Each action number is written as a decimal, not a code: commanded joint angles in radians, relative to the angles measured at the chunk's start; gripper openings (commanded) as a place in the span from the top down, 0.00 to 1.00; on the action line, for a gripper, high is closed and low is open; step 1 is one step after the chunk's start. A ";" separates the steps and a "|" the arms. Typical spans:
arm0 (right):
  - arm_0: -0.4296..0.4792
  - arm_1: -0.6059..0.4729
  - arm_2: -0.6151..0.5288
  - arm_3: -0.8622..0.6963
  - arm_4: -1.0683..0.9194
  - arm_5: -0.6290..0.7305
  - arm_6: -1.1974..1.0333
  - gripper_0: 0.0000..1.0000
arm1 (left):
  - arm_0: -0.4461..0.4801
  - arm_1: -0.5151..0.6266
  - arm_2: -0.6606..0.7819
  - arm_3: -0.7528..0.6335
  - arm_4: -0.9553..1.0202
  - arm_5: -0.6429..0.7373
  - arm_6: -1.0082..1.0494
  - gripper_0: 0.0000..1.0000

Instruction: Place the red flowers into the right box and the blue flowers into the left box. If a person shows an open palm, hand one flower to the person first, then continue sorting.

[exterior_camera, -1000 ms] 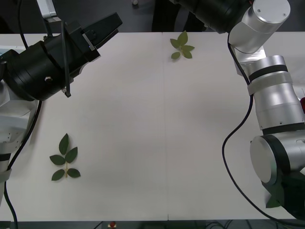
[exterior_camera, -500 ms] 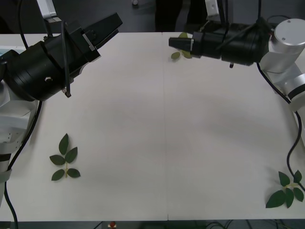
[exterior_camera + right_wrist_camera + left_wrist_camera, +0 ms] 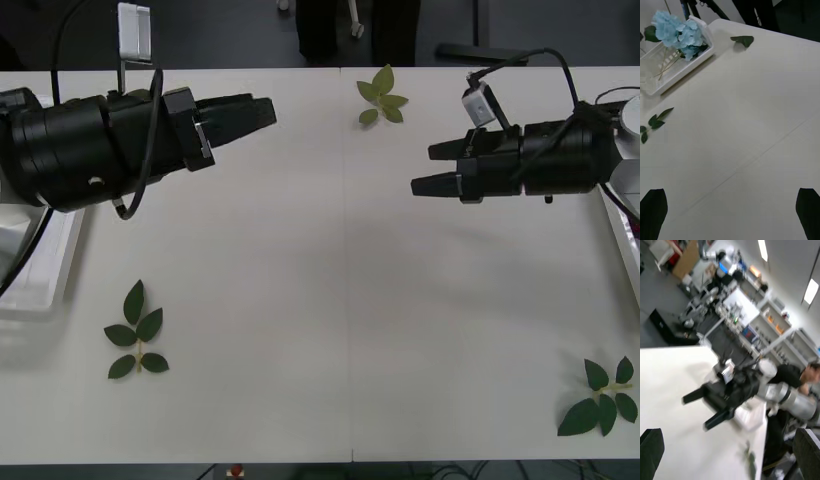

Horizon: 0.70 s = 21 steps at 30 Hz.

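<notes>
White table (image 3: 340,300) lay before you with loose leaf sprigs (image 3: 137,332) on it and no flower left to sort. The blue flowers (image 3: 679,32) sat in the left box (image 3: 675,73), heads against its far wall, stems across the floor. Only a bit of a red flower was in sight; the right box (image 3: 625,240) showed an edge at the table's right side.

Had you needed to hand one over, you would likely have found the blue flowers light and soft, easily crushed at the head, so take the thin stiff stem.

Both claws hung spread and empty above the table, left gripper (image 3: 262,110) and right gripper (image 3: 428,168) pointing at each other. Compared with half a second earlier, your right arm had come nearer and lower from the far edge, and your left had levelled out.
</notes>
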<state>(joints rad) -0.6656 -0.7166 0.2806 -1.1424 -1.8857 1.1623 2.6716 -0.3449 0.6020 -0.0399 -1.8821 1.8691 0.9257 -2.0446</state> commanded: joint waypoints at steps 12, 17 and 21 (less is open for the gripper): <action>-0.028 -0.081 -0.187 -0.049 -0.059 0.303 0.034 0.00 | -0.241 0.036 0.146 0.074 -0.258 0.469 -0.115 0.00; -0.028 -0.092 -0.187 -0.049 -0.105 0.315 0.034 0.00 | -0.255 -0.008 0.169 0.098 -0.338 0.532 -0.255 0.00; -0.023 -0.096 -0.187 -0.049 -0.135 0.313 0.034 0.00 | -0.236 -0.034 0.167 0.098 -0.375 0.536 -0.385 0.00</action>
<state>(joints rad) -0.6657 -0.7733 0.0901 -1.1651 -1.9993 1.4783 2.6716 -0.5842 0.5740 0.1277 -1.7678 1.5070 1.4586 -2.3465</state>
